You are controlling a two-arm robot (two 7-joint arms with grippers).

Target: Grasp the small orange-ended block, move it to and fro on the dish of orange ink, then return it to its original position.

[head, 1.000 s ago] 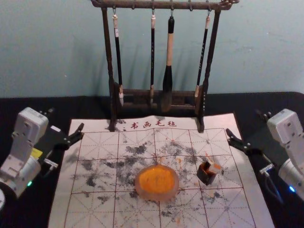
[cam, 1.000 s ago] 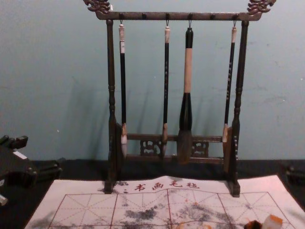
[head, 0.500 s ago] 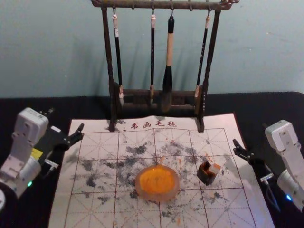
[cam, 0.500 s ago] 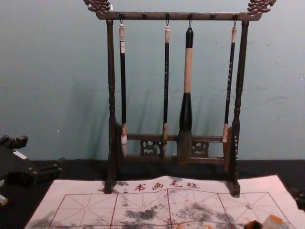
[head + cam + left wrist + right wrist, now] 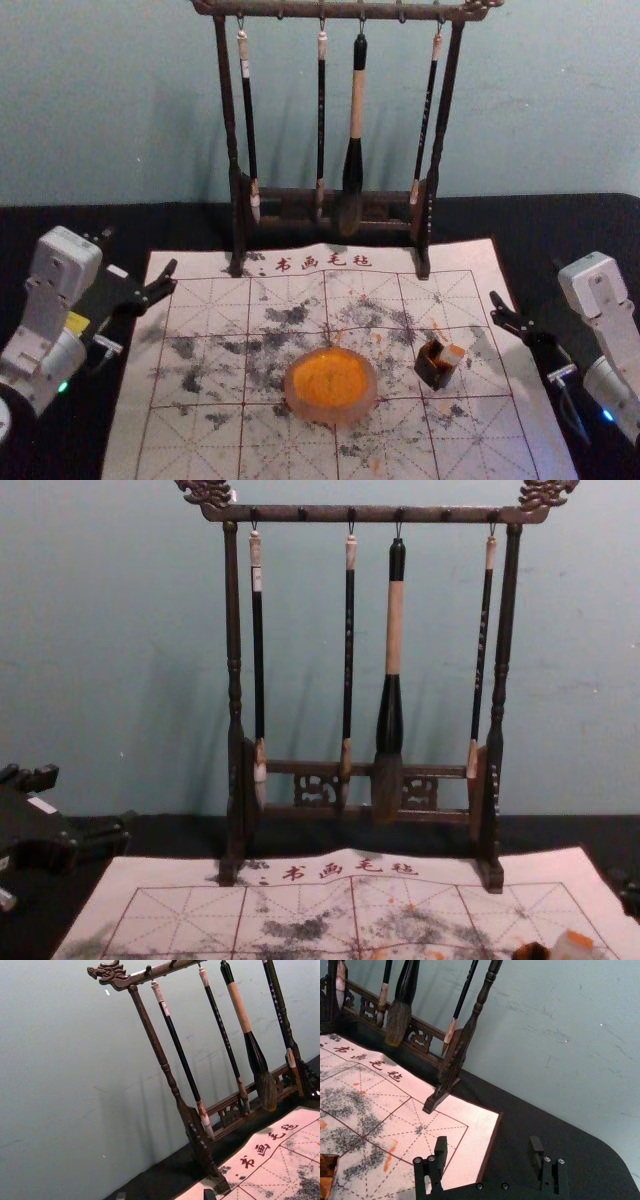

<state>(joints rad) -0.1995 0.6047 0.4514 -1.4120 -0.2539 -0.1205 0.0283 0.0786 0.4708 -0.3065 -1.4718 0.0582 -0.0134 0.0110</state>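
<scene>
The orange-ended pale block [image 5: 453, 356] leans in a small dark square holder [image 5: 434, 372] on the mat, right of the round dish of orange ink [image 5: 331, 384]. In the chest view the block [image 5: 573, 944] rises beside the holder's dark top [image 5: 531, 950]. My right gripper [image 5: 527, 284] hangs beyond the mat's right edge, away from the block; its two fingers stand apart with nothing between them in the right wrist view, right gripper [image 5: 488, 1146]. My left gripper [image 5: 140, 253] is parked at the mat's far left corner, open and empty, and left gripper tips [image 5: 165, 1195] show in its wrist view.
A dark wooden rack [image 5: 238, 180] with several hanging brushes, among them a thick one [image 5: 353, 160], stands at the mat's far edge. The ink-stained white mat [image 5: 200, 440] lies on a black-covered table [image 5: 590, 220], with a wall behind.
My right gripper has shifted outward to the right and slightly closer to the robot, then come to rest. The left gripper, block, holder and dish have not moved.
</scene>
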